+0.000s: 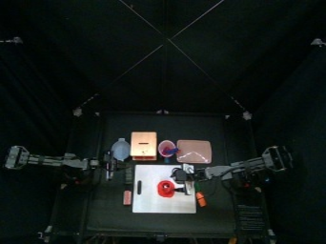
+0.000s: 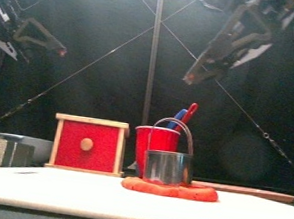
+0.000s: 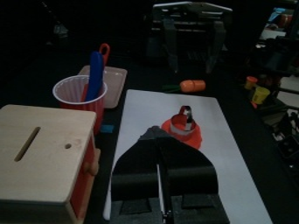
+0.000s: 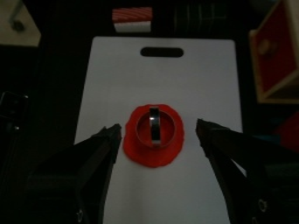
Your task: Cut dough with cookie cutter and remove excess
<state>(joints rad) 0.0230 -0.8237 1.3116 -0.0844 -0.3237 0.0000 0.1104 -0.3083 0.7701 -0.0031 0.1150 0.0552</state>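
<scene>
The flat red dough lies in the middle of the white mat. A round metal cookie cutter with an arched handle stands pressed into the dough, upright and on its own. My right gripper hangs above it, open, one jaw on each side and touching neither cutter nor dough. My left gripper is shut and holds nothing; it hovers at the mat's left edge, pointing toward the cutter.
Behind the mat stand a red cup holding tools, a red-fronted wooden box and a pale blue bowl. A small orange piece lies at the mat's right edge and a red-and-white block at its left.
</scene>
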